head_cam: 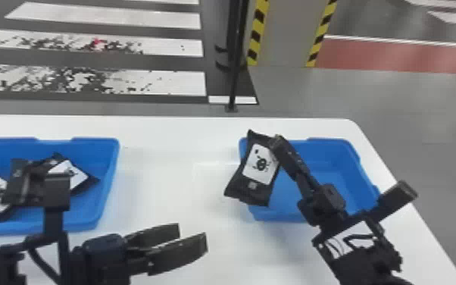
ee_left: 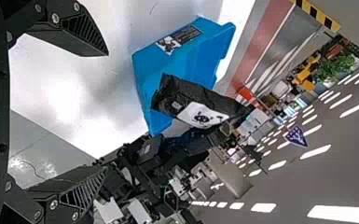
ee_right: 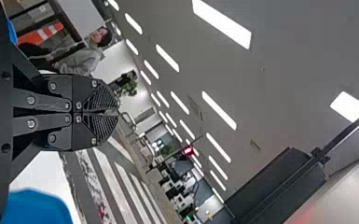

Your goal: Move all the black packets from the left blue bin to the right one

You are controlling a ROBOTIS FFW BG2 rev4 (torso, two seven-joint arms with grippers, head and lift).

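The right gripper [head_cam: 277, 142] is shut on the upper edge of a black packet [head_cam: 260, 163], which hangs over the left rim of the right blue bin [head_cam: 339, 163]. That packet [ee_left: 191, 100] also shows in the left wrist view, against the right bin [ee_left: 186, 60]. In the right wrist view the right gripper [ee_right: 115, 112] has its fingers together. Several black packets [head_cam: 72, 174] lie in the left blue bin [head_cam: 105, 170], partly covered by the left wrist's camera mount. Well above the table between the bins, the left gripper [head_cam: 193, 234] stands open and empty; its own view shows the left gripper [ee_left: 106, 112] wide apart.
Both bins stand on a white table [head_cam: 163, 170]. The left arm crosses in front of the left bin, and the right forearm crosses the right bin's front. Behind the table a dark pole [head_cam: 235, 68] rises from the floor.
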